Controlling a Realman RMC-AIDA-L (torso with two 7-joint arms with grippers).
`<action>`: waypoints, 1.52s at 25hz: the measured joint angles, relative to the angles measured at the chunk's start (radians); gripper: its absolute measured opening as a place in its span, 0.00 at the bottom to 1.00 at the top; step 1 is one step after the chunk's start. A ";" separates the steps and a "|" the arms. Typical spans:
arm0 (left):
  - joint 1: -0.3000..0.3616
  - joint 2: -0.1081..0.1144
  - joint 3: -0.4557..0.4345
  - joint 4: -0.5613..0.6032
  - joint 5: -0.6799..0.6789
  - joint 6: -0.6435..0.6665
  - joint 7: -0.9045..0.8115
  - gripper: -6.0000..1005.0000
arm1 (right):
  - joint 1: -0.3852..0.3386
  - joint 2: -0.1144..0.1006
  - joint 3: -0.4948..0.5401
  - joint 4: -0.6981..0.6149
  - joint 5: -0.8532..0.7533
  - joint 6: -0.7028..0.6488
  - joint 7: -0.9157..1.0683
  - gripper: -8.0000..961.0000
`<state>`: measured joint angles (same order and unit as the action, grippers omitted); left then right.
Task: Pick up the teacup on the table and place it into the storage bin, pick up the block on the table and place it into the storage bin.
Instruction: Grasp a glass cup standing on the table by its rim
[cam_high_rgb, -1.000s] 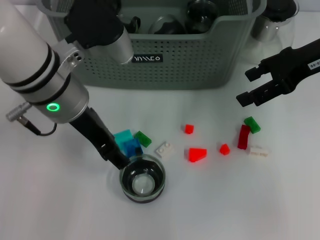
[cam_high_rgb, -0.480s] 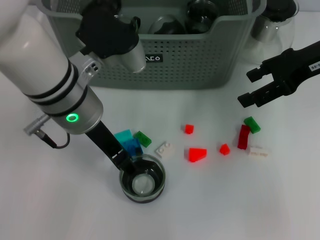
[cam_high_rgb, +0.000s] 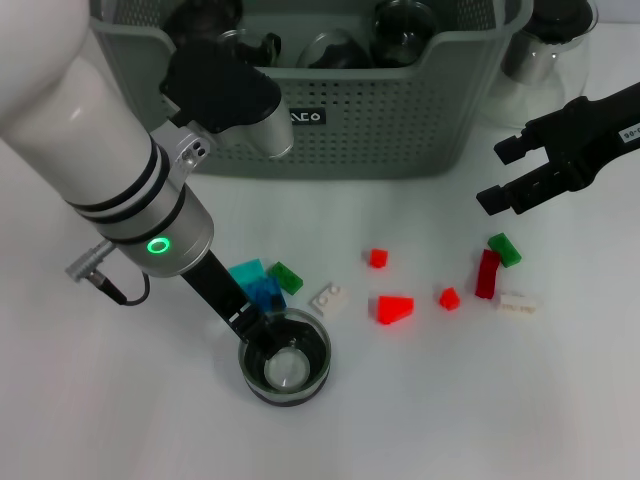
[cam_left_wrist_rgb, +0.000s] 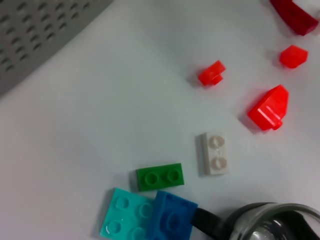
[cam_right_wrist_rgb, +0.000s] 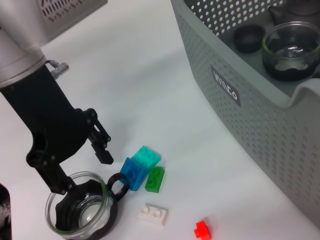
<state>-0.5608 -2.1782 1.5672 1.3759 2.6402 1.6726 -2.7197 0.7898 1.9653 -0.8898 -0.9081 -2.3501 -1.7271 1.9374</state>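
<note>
On the near part of the bench (cam_high_rgb: 520, 420), the teacup (cam_high_rgb: 285, 368) stands upright, a clear glass cup in a dark holder, and my left end effector (cam_high_rgb: 258, 338) is right at its rim on the side toward the storage bin (cam_high_rgb: 400, 110). From the right wrist view, one of my fingers reaches down inside the cup and the other hangs outside it, so I am spread across the wall, not yet pinching it. The cup's small dark handle points toward the blue block (cam_high_rgb: 265, 294), which lies touching a teal block (cam_high_rgb: 245, 272), just beside the cup. So the cup lies directly under my left end effector, and closing on the rim looks like the step in hand. The bin stands well beyond, at the far side of the bench, so the carry would run up and away from me. My right end effector (cam_high_rgb: 500, 172) hovers with its fingers spread, well apart from the cup, above the red and green pieces; that arm is nearer the red block (cam_high_rgb: 487, 273), while the left is plainly nearer the cup.
</note>
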 joint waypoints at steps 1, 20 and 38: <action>0.000 0.000 0.000 -0.009 0.002 -0.009 0.000 0.68 | 0.000 0.000 0.000 0.000 0.000 0.000 0.000 0.95; -0.015 0.003 0.010 -0.085 0.009 -0.073 0.009 0.53 | 0.009 0.000 0.000 0.000 0.000 0.019 0.001 0.95; -0.031 0.006 0.014 -0.116 0.007 -0.059 0.012 0.43 | 0.011 0.000 0.000 0.000 0.000 0.027 0.010 0.95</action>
<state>-0.5918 -2.1721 1.5815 1.2599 2.6468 1.6133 -2.7080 0.8008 1.9650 -0.8897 -0.9081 -2.3501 -1.6999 1.9469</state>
